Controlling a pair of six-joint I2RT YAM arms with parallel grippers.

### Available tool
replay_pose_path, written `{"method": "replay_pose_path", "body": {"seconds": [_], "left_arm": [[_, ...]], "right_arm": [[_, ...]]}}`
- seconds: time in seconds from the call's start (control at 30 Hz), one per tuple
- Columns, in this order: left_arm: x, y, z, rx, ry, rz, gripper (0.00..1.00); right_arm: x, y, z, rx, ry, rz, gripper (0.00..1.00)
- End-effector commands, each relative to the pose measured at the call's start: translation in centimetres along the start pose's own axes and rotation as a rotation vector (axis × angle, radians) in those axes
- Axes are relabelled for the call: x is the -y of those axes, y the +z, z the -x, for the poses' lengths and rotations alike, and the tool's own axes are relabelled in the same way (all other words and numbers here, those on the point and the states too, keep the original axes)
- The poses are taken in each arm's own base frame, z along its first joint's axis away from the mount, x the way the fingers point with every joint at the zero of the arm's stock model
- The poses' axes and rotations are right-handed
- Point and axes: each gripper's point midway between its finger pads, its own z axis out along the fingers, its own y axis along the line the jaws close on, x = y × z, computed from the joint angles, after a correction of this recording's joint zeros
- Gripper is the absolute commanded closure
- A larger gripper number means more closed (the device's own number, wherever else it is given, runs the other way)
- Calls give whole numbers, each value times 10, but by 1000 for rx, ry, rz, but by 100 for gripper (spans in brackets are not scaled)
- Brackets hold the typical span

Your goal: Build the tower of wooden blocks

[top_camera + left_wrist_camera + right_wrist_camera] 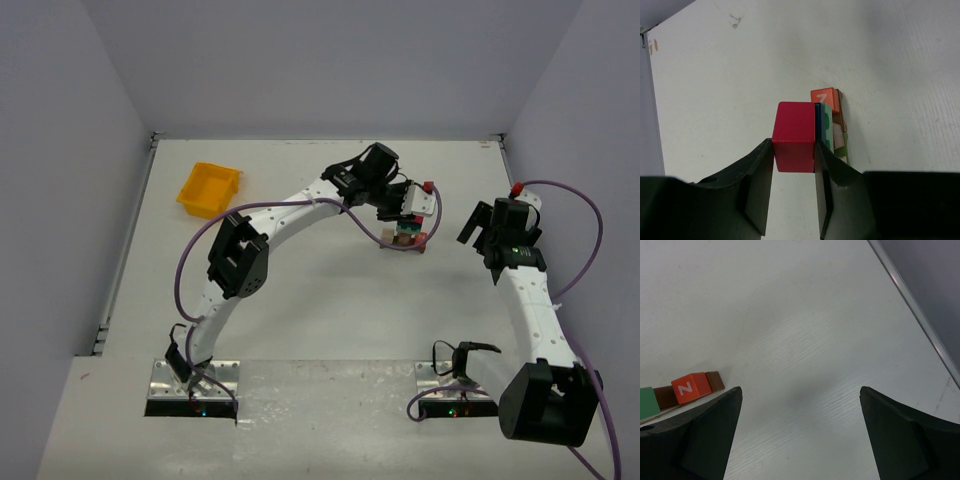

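My left gripper (794, 146) is shut on a red block (794, 132) and holds it over the wood block tower (406, 236) in the middle of the table. In the left wrist view the stack shows just right of the red block, from above: blue edge (817, 127), teal (826, 129), tan (839, 140). An orange lettered block (825, 100) and a brown block (839, 107) lie at its base. My right gripper (800, 390) is open and empty over bare table, right of the tower. Its view shows the orange block (689, 388), a brown one (715, 381) and a green one (647, 402).
A yellow-orange plastic tray (208, 189) sits at the back left. The table's right edge rail (920, 315) runs close by my right gripper. Grey walls stand on three sides.
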Motion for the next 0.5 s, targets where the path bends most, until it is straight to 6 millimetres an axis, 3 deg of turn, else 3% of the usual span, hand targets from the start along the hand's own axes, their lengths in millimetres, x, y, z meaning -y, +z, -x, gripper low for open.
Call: {"method": "replay_pose_path", "body": {"seconds": [0.0,0.47], "left_arm": [[-6,-3,20,41,55,24,100],[-7,-4,20,45,58,28,98]], "right_arm": [[0,0,8,22,17,-1,1],[-1,0,8,21,17,3,1]]}}
